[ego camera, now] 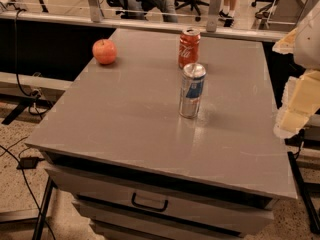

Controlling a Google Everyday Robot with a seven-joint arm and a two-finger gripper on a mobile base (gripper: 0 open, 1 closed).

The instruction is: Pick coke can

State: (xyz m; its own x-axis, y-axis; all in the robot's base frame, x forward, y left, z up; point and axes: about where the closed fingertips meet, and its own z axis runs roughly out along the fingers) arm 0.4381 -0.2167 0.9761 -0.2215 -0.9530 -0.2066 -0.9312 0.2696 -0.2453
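The coke can (189,47), red with white script and a silver top, stands upright near the far edge of the grey table top (125,119). My gripper (296,109) is a pale cream shape at the right edge of the view, beyond the table's right side, well to the right of the can and nearer the camera. It holds nothing that I can see.
A taller silver-and-blue can (192,90) stands upright just in front of the coke can. A red apple (104,51) sits at the far left of the table. Drawers with a black handle (149,203) are below the top. Cables lie on the floor at left.
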